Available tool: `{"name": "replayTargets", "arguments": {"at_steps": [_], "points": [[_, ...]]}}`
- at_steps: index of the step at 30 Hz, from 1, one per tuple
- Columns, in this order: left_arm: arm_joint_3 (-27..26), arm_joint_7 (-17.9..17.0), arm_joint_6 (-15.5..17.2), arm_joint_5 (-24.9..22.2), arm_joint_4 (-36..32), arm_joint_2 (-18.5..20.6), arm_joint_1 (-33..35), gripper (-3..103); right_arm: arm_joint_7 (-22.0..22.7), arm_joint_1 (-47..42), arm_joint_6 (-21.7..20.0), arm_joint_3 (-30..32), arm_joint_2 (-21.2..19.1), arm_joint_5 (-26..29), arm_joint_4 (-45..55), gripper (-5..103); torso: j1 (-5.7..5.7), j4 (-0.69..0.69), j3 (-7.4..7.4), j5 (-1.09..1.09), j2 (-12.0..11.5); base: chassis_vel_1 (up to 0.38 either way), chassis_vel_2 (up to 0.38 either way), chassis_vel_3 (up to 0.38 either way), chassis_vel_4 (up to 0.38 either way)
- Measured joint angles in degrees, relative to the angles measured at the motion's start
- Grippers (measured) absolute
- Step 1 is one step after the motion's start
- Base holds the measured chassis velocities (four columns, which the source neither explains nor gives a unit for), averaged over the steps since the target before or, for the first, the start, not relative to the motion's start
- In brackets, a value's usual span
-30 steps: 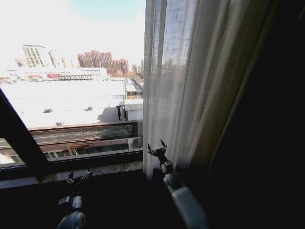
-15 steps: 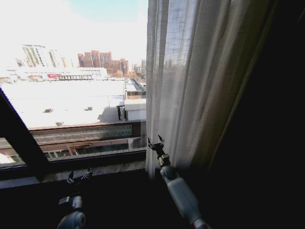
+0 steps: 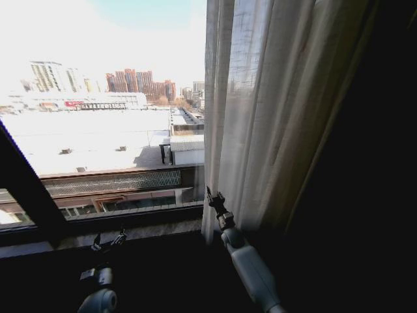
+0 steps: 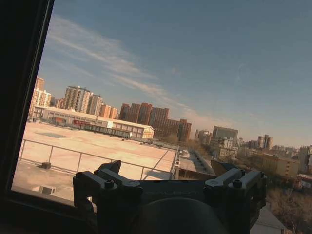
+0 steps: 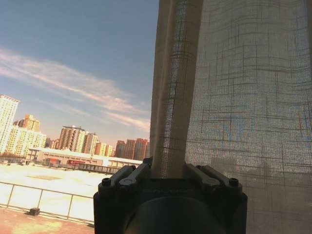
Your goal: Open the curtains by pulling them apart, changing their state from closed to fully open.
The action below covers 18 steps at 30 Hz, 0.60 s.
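Sheer curtain panel, leading edge gripped by right end effector

The curtains point(image 3: 273, 111) hang bunched at the right of the window, pleated, reaching from the top of the head view down to the sill point(image 3: 130, 229). Right end effector point(image 3: 215, 200) is raised at the panel's left edge; in the right wrist view a fold of fabric point(image 5: 170, 126) sits clenched between its fingers. Left end effector point(image 3: 108, 242) rests low before the sill, fingers spread, holding nothing, well apart from the curtain.
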Motion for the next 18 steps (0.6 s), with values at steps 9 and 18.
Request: {"name": "replayTargets", "arguments": {"at_steps": [9, 18], "points": [[0.0, 0.0, 0.0, 0.0, 0.0, 0.0, 0.0, 100, -5.5, -0.7, 2.0, 1.2, 0.1, 1.3, -0.1, 1, 0.00, 0.00, 0.00, 0.00, 0.0, 0.000, 0.000, 0.000, 0.000], [0.0, 0.0, 0.0, 0.0, 0.0, 0.0, 0.0, 100, -6.2, 0.0, 1.4, 1.4, -0.3, 3.1, -0.4, 0, 0.00, 0.01, 0.00, 0.00, 0.0, -0.019, -0.017, 0.017, 0.019]]}}
